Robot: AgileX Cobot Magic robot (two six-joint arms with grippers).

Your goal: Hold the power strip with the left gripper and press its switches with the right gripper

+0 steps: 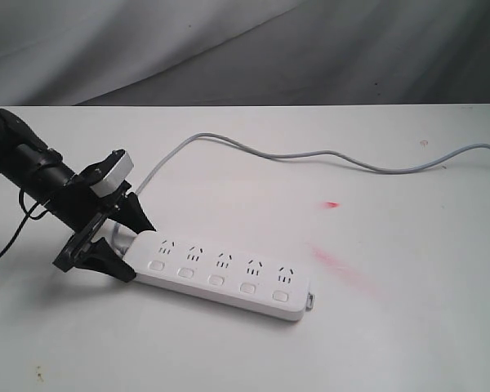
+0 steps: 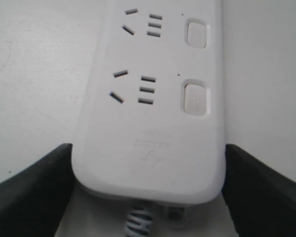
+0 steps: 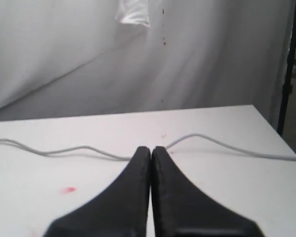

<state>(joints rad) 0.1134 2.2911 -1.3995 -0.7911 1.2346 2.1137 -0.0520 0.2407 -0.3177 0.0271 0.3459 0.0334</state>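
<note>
The white power strip (image 1: 220,273) lies flat on the white table, its row of switches (image 1: 216,280) along the near side. My left gripper (image 1: 139,251) straddles the strip's cord end, one black finger against each long side. The left wrist view has the strip (image 2: 148,123) filling the gap between both fingers (image 2: 34,187), with two switches (image 2: 195,98) showing. My right gripper (image 3: 151,148) is shut on nothing, above the table and away from the strip; it is outside the exterior view. The strip does not appear in the right wrist view.
The thin grey cord (image 1: 310,155) runs from the strip's left end across the back of the table to the right edge, and also shows as a cord (image 3: 64,150) beyond the right fingertips. Red smears (image 1: 332,204) mark the tabletop. A grey backdrop (image 1: 245,49) hangs behind.
</note>
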